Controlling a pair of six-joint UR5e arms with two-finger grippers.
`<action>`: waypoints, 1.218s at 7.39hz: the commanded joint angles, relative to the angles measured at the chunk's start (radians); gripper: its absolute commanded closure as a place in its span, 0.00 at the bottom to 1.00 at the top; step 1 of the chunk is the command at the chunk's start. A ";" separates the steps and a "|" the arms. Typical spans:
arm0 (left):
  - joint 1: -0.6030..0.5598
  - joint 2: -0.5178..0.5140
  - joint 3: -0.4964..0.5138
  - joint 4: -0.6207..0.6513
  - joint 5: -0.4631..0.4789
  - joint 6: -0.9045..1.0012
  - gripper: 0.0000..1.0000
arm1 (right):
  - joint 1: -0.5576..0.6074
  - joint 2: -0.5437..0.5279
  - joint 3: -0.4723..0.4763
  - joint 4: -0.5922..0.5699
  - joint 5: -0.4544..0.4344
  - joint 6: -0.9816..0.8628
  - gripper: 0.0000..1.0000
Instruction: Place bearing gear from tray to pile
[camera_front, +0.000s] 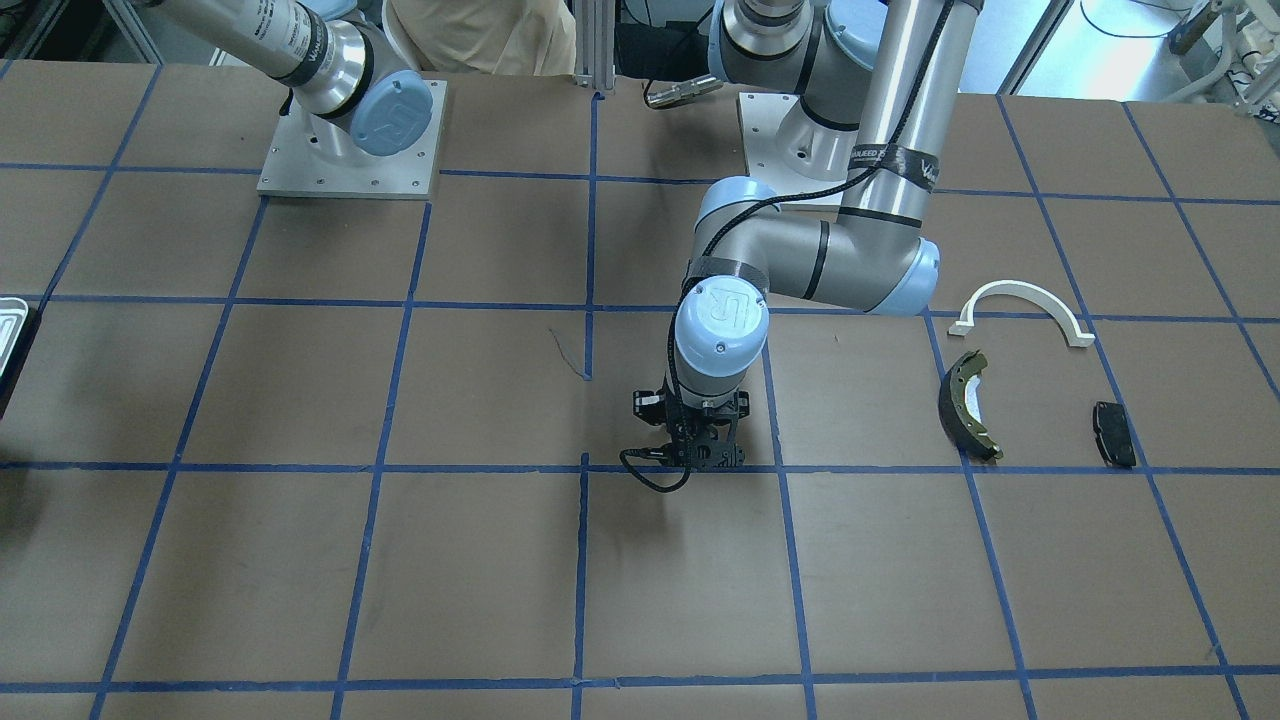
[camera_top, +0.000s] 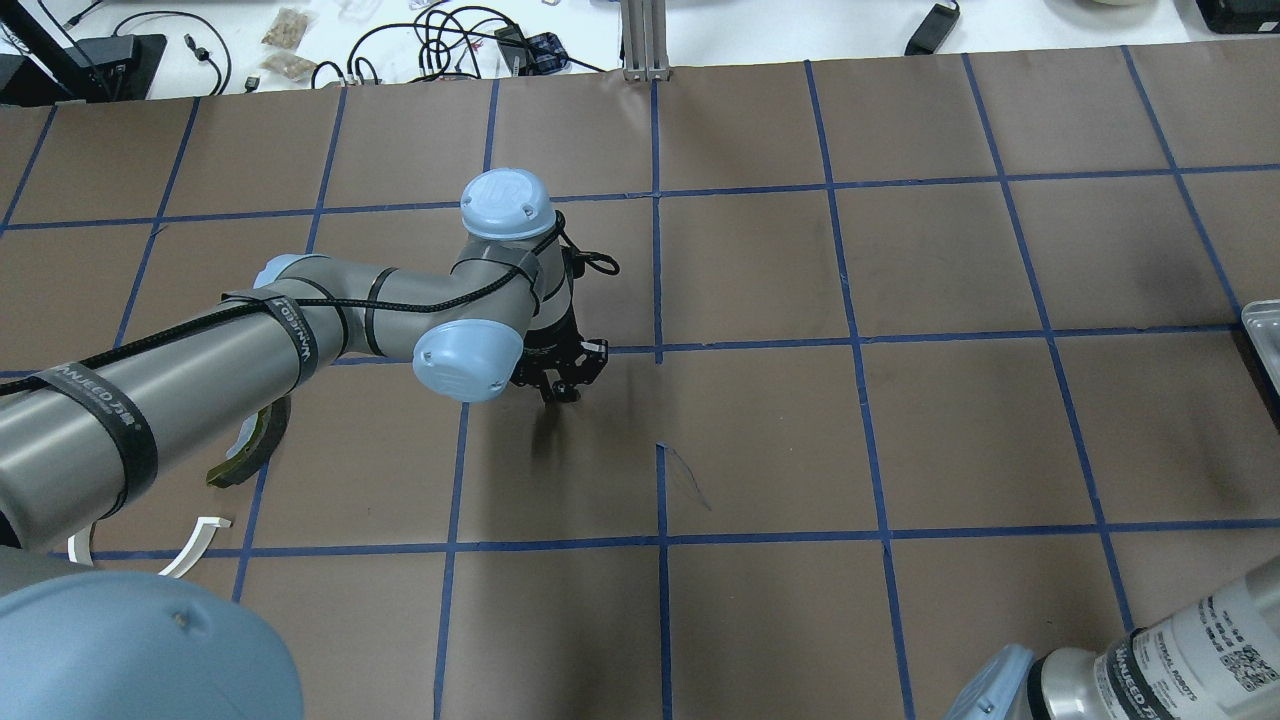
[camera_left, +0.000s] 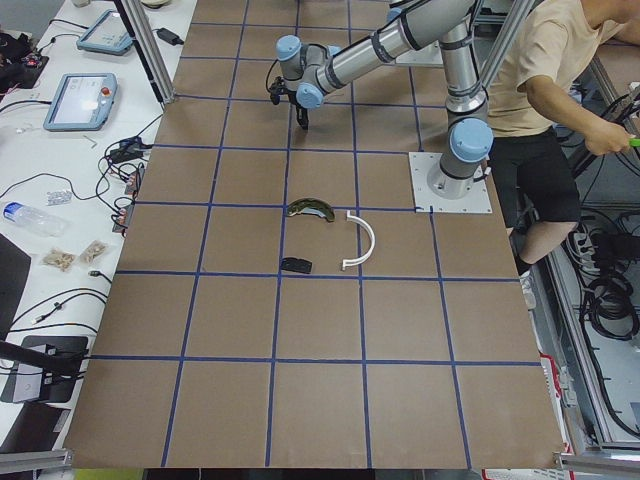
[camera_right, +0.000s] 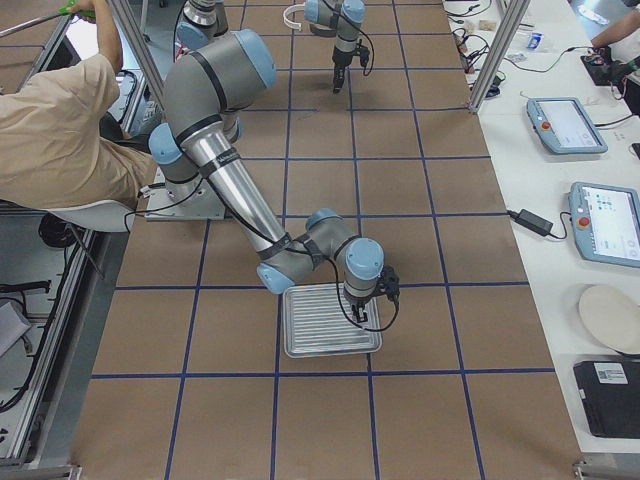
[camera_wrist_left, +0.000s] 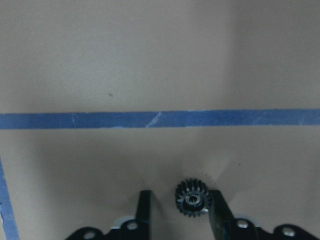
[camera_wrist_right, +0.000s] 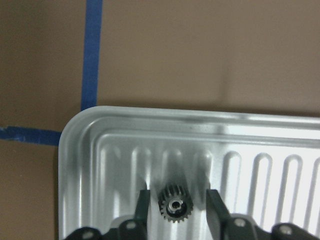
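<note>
My right gripper (camera_wrist_right: 177, 192) hangs open over a corner of the silvery ribbed tray (camera_wrist_right: 80, 130), its fingers on either side of a small black bearing gear (camera_wrist_right: 175, 204) with small gaps. The tray also shows in the exterior right view (camera_right: 315, 320). My left gripper (camera_wrist_left: 180, 192) is open low over the table's middle (camera_front: 705, 462); a second black gear (camera_wrist_left: 193, 198) sits between its fingers, against one of them. The pile lies apart: white arch (camera_front: 1025, 300), olive-grey brake shoe (camera_front: 965, 405), black pad (camera_front: 1113, 432).
The brown paper tabletop (camera_front: 480, 570) carries a grid of blue tape. A blue tape line (camera_wrist_left: 160, 119) runs just ahead of my left gripper. A person in a beige shirt (camera_left: 545, 60) sits behind the robot's base. Tablets and cables lie on a side bench (camera_right: 570, 125).
</note>
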 joint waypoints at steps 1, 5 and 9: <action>0.004 -0.001 0.010 0.000 0.001 0.017 1.00 | 0.000 0.000 0.000 0.007 -0.002 0.001 0.70; 0.177 0.060 0.105 -0.053 0.009 0.190 1.00 | 0.026 -0.053 0.000 0.012 -0.002 0.007 0.86; 0.547 0.126 0.214 -0.327 0.083 0.538 1.00 | 0.425 -0.365 0.086 0.181 -0.013 0.455 0.86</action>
